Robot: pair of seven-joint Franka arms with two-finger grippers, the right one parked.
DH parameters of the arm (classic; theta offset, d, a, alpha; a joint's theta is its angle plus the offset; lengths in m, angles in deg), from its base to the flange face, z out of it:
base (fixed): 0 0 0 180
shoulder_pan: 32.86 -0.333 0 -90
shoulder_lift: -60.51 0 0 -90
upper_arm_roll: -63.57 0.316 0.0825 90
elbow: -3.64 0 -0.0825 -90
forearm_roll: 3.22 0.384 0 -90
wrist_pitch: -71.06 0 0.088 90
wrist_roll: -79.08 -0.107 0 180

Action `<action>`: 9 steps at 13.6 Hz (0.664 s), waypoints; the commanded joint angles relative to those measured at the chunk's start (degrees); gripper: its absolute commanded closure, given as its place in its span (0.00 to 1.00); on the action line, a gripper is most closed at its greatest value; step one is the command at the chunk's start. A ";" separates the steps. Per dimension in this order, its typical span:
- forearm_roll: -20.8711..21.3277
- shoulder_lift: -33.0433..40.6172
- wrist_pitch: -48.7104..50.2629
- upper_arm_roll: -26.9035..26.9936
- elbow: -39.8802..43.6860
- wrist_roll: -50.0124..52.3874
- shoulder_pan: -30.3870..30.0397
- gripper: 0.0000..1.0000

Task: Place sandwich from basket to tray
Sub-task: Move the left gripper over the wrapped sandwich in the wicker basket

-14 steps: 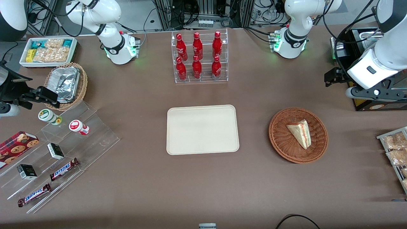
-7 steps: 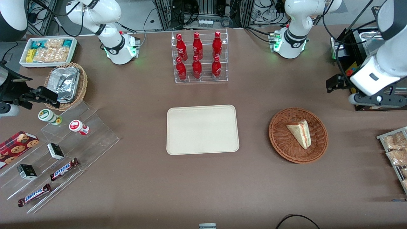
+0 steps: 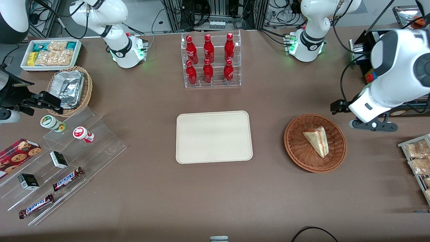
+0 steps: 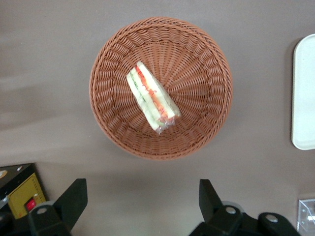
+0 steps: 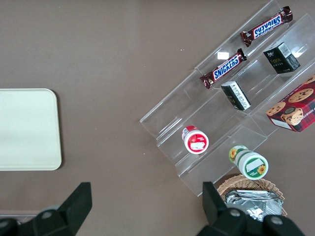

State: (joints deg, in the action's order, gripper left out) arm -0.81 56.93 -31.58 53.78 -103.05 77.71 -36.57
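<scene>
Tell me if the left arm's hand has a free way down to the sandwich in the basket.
Probably yes. The hand is open, above the table beside the basket; the sandwich lies uncovered, with nothing over it.

Robot lab staged as snack shop; cable-strewn equipment racks (image 3: pixel 218 13); acrylic display (image 3: pixel 212 60) with cola bottles; Snickers bars (image 3: pixel 67 178).

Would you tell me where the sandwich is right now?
The sandwich lies in the basket, toward the working arm's end from the tray; the open gripper hovers nearby.
</scene>
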 commanded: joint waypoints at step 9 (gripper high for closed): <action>0.15 -2.74 -18.54 0.47 -11.67 11.10 -0.16 0.00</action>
State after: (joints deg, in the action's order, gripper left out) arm -0.81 53.44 -46.44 53.98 -111.53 84.70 -36.63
